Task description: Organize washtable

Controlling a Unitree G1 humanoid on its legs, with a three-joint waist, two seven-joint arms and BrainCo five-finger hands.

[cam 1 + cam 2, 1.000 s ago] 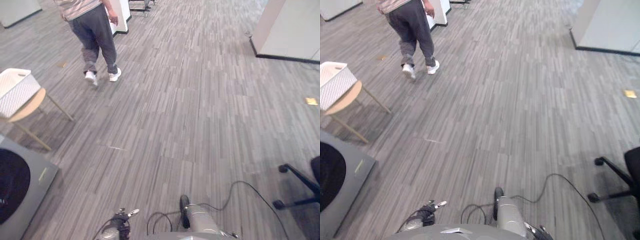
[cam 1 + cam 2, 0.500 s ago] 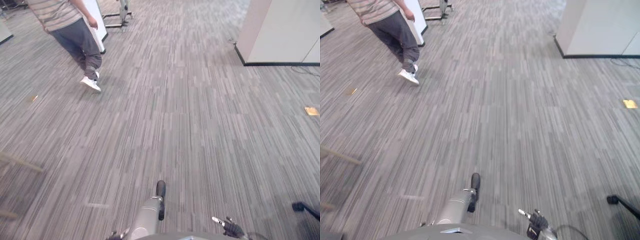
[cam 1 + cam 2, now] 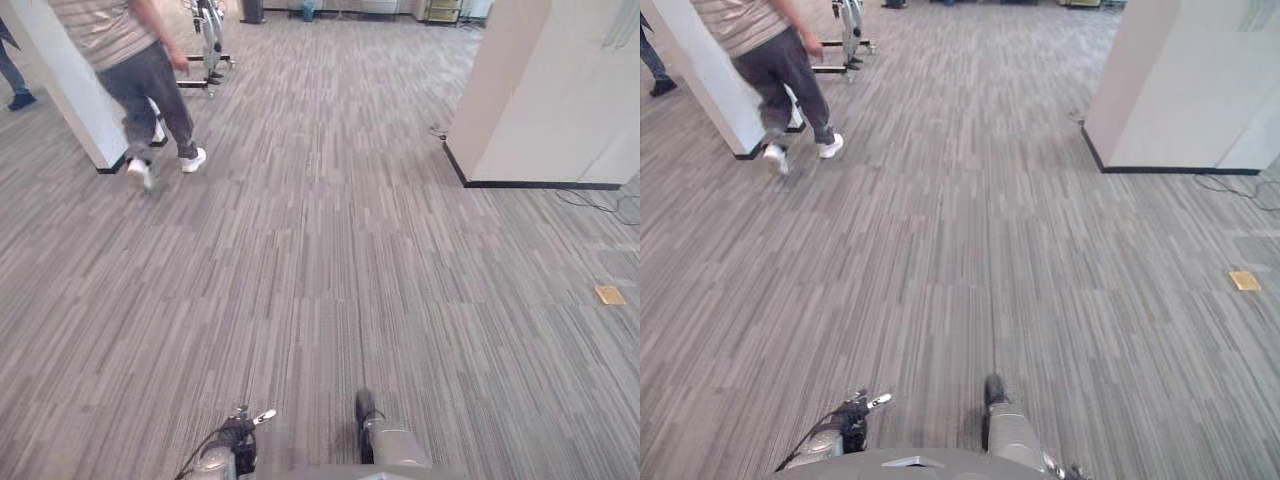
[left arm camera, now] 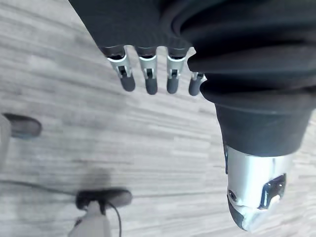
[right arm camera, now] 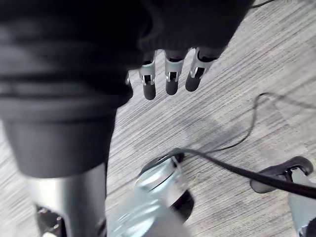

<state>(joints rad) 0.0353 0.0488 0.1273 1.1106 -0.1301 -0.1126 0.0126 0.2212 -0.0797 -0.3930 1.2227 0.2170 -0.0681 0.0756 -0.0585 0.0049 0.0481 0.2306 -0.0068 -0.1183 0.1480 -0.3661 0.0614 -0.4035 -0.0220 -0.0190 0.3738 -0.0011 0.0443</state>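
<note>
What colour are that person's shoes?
White. The shoes show best in the left eye view.

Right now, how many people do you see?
2. One person strides at the far left, before a white pillar. A second person, just a leg and shoe, is at the left edge. Others may be hidden behind the pillar.

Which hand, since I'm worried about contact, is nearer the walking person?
Left. The left hand hangs low on the person's side, far behind them; the right hand hangs on the robot's other side.
</note>
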